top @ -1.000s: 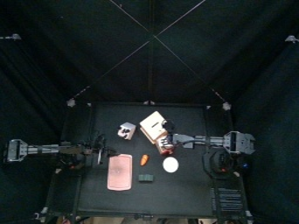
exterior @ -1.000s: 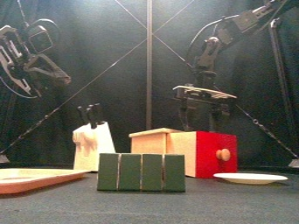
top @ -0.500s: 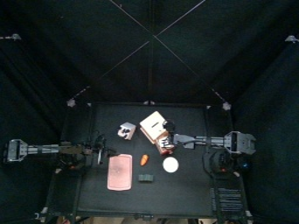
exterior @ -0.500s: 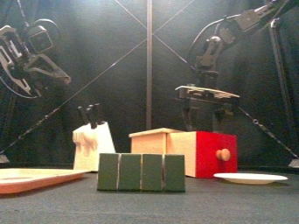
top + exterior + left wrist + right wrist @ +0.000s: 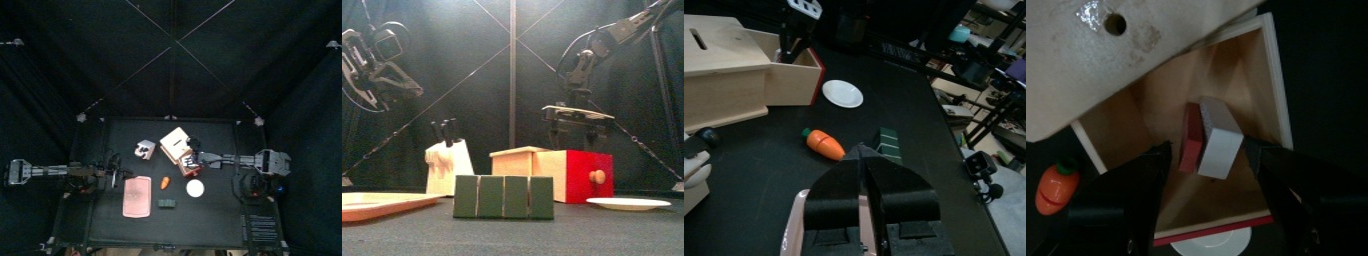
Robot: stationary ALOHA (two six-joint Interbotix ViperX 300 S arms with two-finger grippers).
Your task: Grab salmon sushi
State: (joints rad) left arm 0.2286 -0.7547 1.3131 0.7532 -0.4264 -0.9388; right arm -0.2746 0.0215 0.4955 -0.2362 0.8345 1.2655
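The salmon sushi [image 5: 1211, 140], a red slab on a white block, lies in the open drawer [image 5: 1173, 95] of the wooden box [image 5: 529, 168]. My right gripper [image 5: 1216, 150] hangs open straight above it, one jaw on either side, holding nothing. In the front view the right gripper [image 5: 579, 120] is a little above the box's red drawer front [image 5: 589, 176], and the sushi is hidden there. My left gripper [image 5: 866, 168] rests shut over the pink board [image 5: 802, 215] at the table's left.
A carrot [image 5: 826, 143], a white plate [image 5: 195, 187] and a green block [image 5: 504, 197] lie in front of the box. A knife block [image 5: 449, 166] stands to its left. The pink board [image 5: 136, 197] lies at the front left.
The right gripper has sunk slightly toward the open drawer, its jaws still wide. The left arm has not moved.
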